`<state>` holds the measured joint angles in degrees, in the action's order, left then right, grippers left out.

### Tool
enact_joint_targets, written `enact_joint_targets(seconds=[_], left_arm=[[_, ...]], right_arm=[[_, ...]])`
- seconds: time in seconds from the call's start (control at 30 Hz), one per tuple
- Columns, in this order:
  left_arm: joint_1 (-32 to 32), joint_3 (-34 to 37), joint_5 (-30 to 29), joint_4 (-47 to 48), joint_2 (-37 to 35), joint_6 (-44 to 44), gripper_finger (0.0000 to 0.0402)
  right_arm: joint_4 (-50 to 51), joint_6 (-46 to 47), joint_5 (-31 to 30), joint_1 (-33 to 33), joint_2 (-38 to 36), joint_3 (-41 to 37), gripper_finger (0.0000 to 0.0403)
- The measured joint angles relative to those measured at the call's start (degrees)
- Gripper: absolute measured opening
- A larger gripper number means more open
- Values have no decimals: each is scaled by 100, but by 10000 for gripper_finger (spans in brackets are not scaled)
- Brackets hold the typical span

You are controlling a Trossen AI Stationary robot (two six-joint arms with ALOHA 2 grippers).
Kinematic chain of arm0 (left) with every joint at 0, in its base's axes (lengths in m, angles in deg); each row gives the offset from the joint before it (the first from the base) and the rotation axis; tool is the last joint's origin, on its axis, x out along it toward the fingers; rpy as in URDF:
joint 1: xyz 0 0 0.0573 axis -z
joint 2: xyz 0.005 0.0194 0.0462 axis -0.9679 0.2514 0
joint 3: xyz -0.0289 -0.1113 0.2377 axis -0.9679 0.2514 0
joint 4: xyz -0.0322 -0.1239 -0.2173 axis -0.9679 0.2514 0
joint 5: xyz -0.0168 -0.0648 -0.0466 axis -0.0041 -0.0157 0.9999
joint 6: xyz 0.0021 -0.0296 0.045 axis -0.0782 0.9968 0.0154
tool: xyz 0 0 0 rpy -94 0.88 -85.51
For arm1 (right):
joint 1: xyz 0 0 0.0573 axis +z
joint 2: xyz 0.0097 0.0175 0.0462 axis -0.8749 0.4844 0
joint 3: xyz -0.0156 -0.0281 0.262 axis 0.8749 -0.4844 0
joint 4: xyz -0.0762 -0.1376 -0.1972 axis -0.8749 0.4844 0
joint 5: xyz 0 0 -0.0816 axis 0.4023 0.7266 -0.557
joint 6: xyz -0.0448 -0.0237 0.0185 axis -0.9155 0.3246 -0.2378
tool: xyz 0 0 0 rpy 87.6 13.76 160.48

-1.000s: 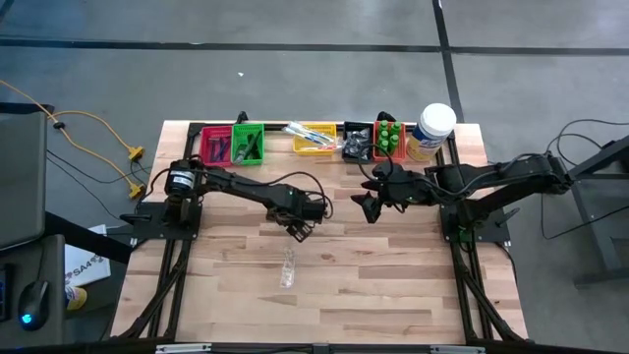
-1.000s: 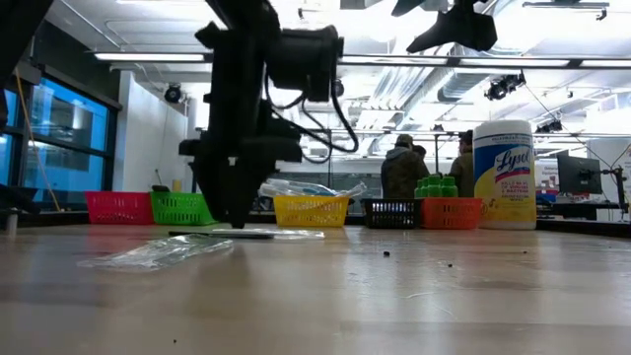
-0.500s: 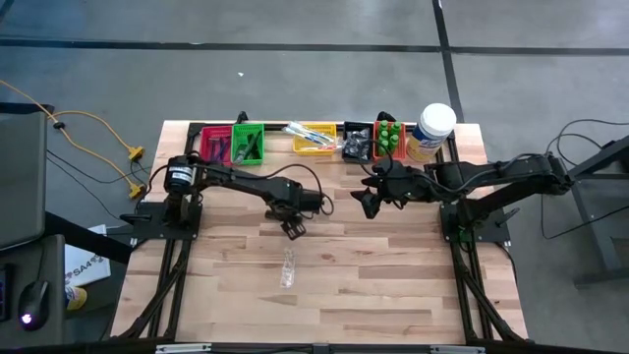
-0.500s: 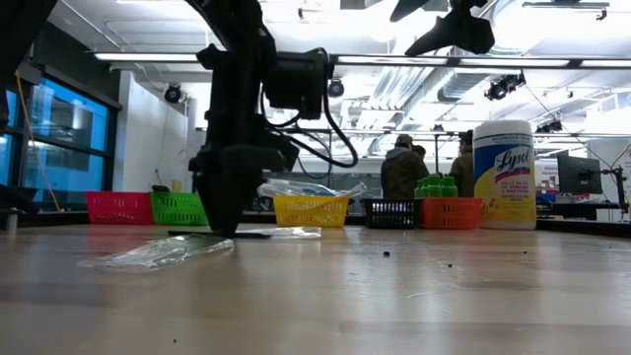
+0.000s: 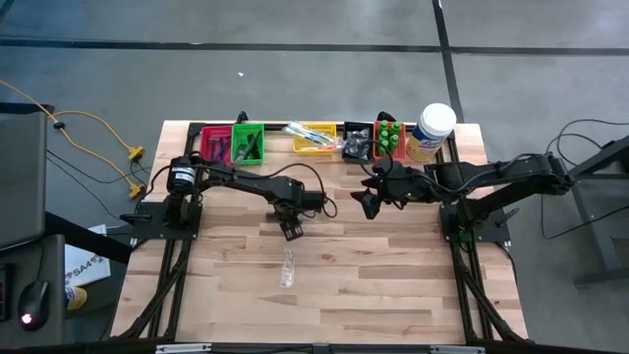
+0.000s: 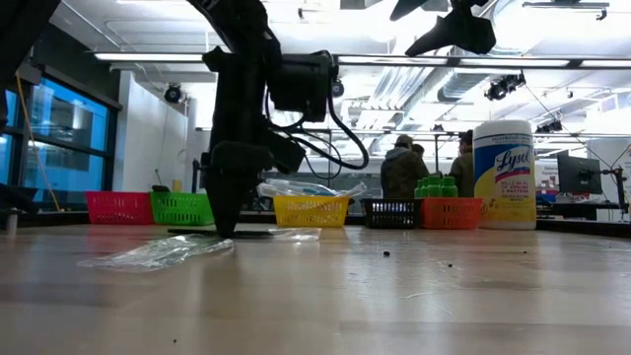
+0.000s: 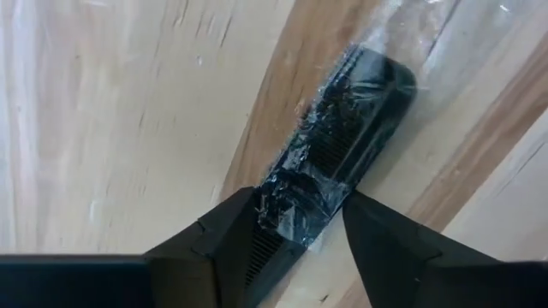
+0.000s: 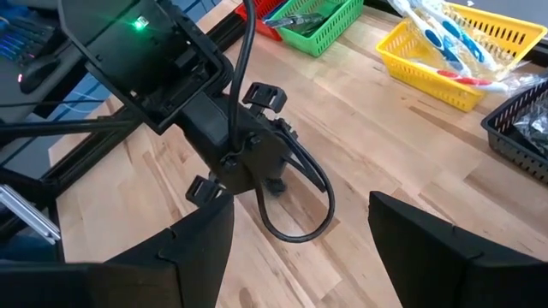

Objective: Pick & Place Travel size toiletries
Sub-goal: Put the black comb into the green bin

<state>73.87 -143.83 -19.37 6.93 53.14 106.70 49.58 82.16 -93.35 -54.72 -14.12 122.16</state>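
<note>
Comb in plastic wrap, mid-desk

Comb (image 7: 342, 150), black and sealed in crinkled clear wrap, lies flat on the wood near the desk's (image 5: 393, 285) middle, its long axis running away from the left tool (image 7: 295, 224), whose fingers stand apart either side of its near end. Right tool (image 5: 366, 205) hangs open nearby. Pale planks; coloured bins (image 5: 314, 138) line the far edge. Beyond, a bright workshop with people (image 6: 402, 170) standing.

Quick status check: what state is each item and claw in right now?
Left claw: down at the table, fingers either side of the wrapped black comb, closing.
Comb: flat on the table.
Clear wrapper: loose on the table.
Right claw: open, empty, raised.
Yellow bin: holds toothbrushes.
</note>
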Motion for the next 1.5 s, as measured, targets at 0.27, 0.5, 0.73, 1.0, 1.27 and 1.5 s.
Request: enact_joint_targets(seconds=[0.27,0.5,0.73,1.0,1.27,1.5], left_arm=[[12,0,-26,-54,6,-94,97],[15,0,-17,-41,4,-87,71],[11,0,93,-28,0,-68,48],[4,-141,275,79,0,-134,2],[4,-225,297,138,19,-130,3],[4,-257,325,254,-131,-123,2]], right_arm=[[0,64,2,0,0,0,258],[0,133,2,0,0,0,258],[0,149,4,4,0,0,258],[0,150,4,4,2,0,258],[0,149,15,4,2,0,258],[0,138,48,7,2,0,258]])
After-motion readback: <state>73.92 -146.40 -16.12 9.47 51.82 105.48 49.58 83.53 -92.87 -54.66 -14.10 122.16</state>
